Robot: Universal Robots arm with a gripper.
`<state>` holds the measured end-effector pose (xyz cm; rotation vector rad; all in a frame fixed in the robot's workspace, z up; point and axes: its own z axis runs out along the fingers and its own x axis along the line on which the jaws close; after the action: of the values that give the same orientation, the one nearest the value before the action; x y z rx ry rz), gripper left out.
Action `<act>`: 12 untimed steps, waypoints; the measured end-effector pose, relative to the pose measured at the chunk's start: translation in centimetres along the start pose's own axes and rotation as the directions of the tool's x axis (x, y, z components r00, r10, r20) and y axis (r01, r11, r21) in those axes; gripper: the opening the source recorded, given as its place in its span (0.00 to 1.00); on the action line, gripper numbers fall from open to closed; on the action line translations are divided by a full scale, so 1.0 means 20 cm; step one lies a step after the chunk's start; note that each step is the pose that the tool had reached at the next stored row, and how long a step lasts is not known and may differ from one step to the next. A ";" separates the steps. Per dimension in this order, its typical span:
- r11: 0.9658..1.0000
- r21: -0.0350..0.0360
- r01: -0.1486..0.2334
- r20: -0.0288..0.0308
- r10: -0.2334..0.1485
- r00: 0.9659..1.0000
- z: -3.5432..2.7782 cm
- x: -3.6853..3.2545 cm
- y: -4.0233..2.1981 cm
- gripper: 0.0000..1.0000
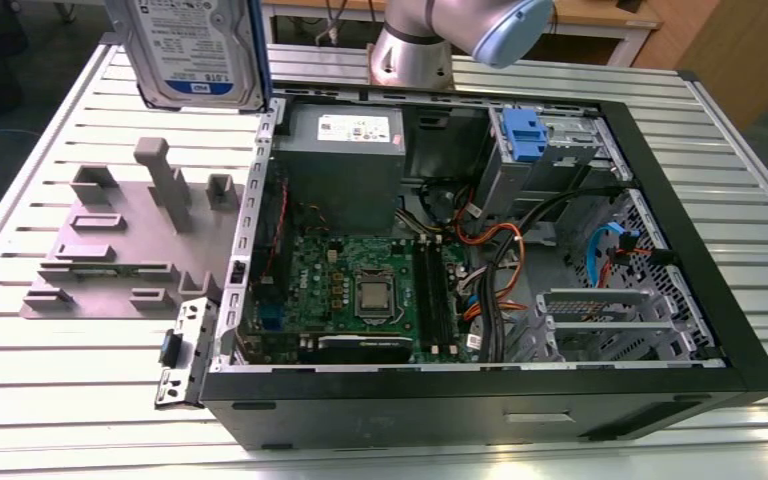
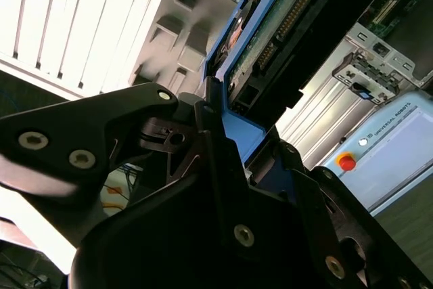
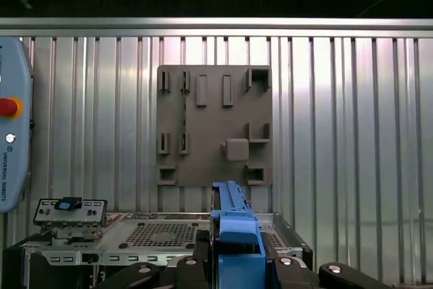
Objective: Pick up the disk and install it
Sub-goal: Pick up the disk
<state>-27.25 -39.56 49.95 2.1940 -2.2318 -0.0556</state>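
Observation:
The disk (image 1: 197,50), silver with a white-and-blue label and blue rails, hangs upright in the air above the table's far left, beside the open computer case (image 1: 678,250). In the first wrist view its blue rail edge (image 3: 233,225) stands between the black fingers (image 3: 298,272) of my gripper (image 3: 233,272). In the second wrist view my gripper (image 2: 226,160) is shut on the disk (image 2: 270,35), whose green circuit-board underside faces the camera. The grey fixture block (image 3: 215,125) lies on the table below.
Inside the case are a motherboard (image 1: 357,290), a grey power supply box (image 1: 344,150), loose cables (image 1: 504,250) and a drive cage with a blue latch (image 1: 524,135). The grey fixture block (image 1: 131,235) sits left of the case. The arm's base (image 1: 418,45) stands behind. A pendant (image 3: 10,133) lies nearby.

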 end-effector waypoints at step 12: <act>1.000 0.000 0.000 -0.002 0.000 1.000 0.000 0.010 -0.103 0.36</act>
<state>-25.20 -39.79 49.88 2.1930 -2.2309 -0.0536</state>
